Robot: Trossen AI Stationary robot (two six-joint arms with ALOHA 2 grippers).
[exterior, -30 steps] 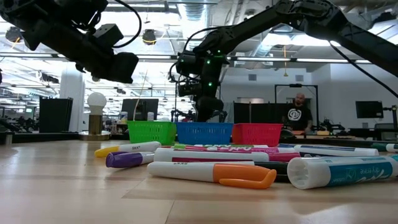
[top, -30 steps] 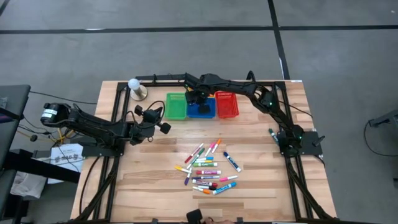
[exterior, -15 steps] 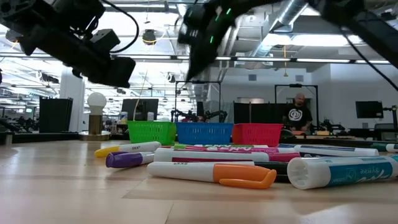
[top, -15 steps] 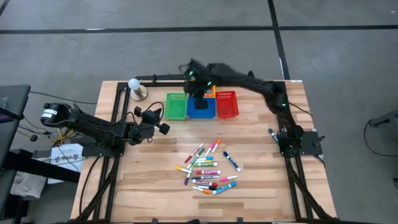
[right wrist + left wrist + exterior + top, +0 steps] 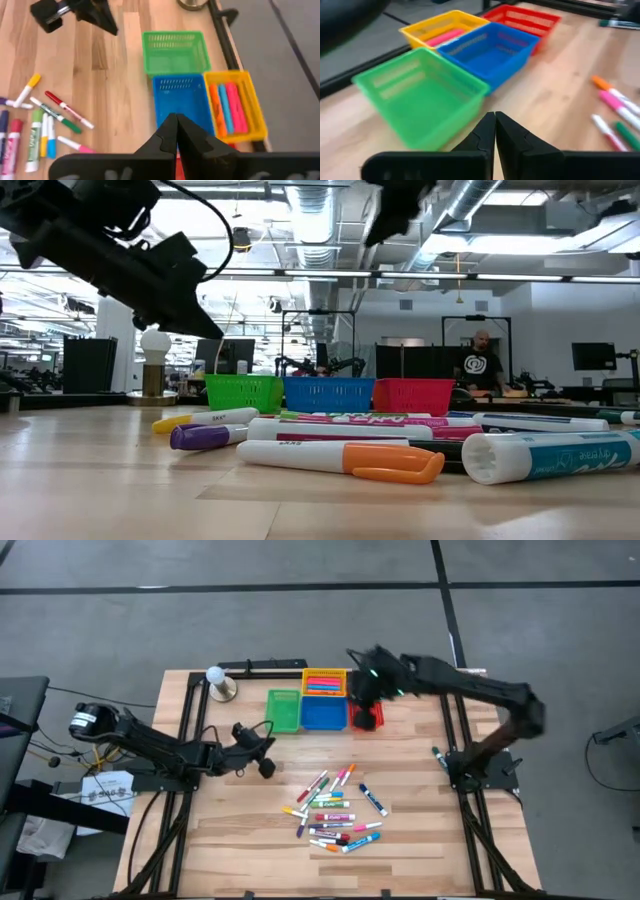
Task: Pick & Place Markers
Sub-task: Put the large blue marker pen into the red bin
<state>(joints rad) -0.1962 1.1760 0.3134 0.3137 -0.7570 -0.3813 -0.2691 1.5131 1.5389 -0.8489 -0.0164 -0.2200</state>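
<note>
A few markers (image 5: 227, 107) lie in the yellow basket (image 5: 252, 134); most markers (image 5: 335, 810) wait on the table before it. Both the left gripper (image 5: 495, 131) and the right gripper (image 5: 176, 131) have their fingers together, empty.

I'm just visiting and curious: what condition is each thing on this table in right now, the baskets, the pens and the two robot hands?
Yellow basket: holds several markers.
Green basket: empty.
Blue basket: empty.
Red basket: partly hidden, contents unclear.
Markers: lying loose in a pile on the table.
Left hand: shut, holding nothing.
Right hand: shut, holding nothing, above the baskets.
</note>
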